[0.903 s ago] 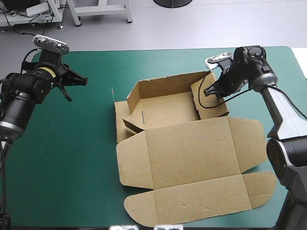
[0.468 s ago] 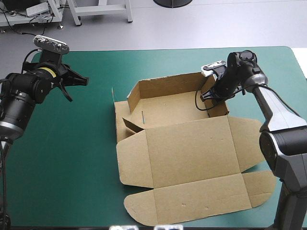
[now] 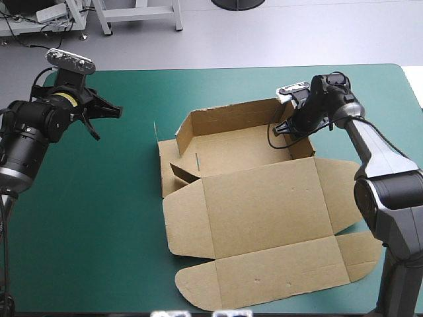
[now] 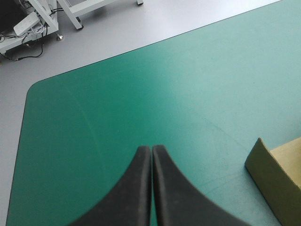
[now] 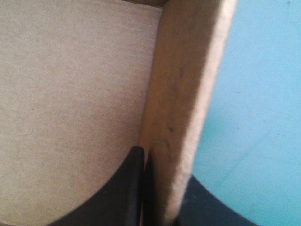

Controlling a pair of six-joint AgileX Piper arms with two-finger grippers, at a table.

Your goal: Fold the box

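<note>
Box wall sits pinched in the right hand.

On the table with its teal-green cover lies the brown box, lid spread flat.

the high view looks forward and down from above and behind the robot, taking in most of the table and the whole box. the left wrist view looks along the left gripper, held well above the table, toward its far left corner. one box corner shows, shared with the high view. the right wrist view sits very near the box's right wall, at the right gripper.
</note>
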